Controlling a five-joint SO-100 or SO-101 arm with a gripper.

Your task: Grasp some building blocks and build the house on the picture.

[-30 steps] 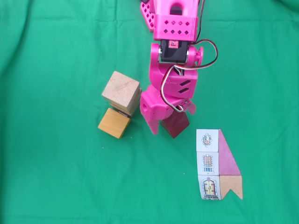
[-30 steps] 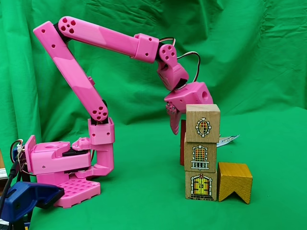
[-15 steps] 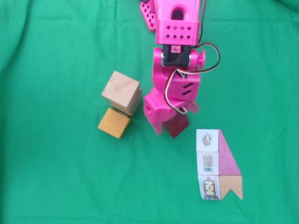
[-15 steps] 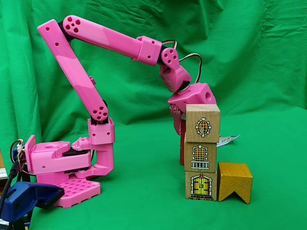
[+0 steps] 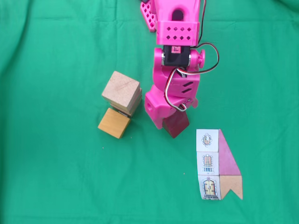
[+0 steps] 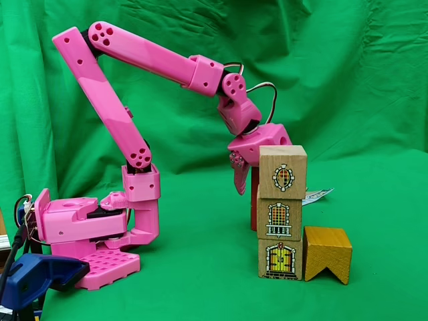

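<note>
1. While the pink arm (image 6: 140,57) reaches out from its base (image 6: 87,234), the gripper (image 5: 172,125) hangs over the dark red wedge (image 5: 176,125); fingers look set at the wedge's sides, but whether they actually clamp it I cannot tell, since the gripper body hides the tips in the top-down fixed view.
2. Side fixed view: one pink finger (image 6: 239,179) points down just left of the wedge (image 6: 254,200), which stands on the green cloth (image 6: 200,267), mostly hidden behind the stack.
3. Landmark = wedge. Left of it in the top-down fixed view: stack of pale cubes (image 5: 122,92), near but apart from it.
4. Orange-yellow block (image 5: 114,122) sits left of the wedge, touching the stack's lower edge.
5. Side fixed view: stack is three cubes high (image 6: 281,210), window prints on upper two faces, door print on bottom; orange block (image 6: 327,253) has a notch underneath and touches the bottom cube.
6. Picture card (image 5: 218,164) lies flat, lower right of the wedge, apart from it; shows three white squares, pink slope, tan notched shape.
</note>
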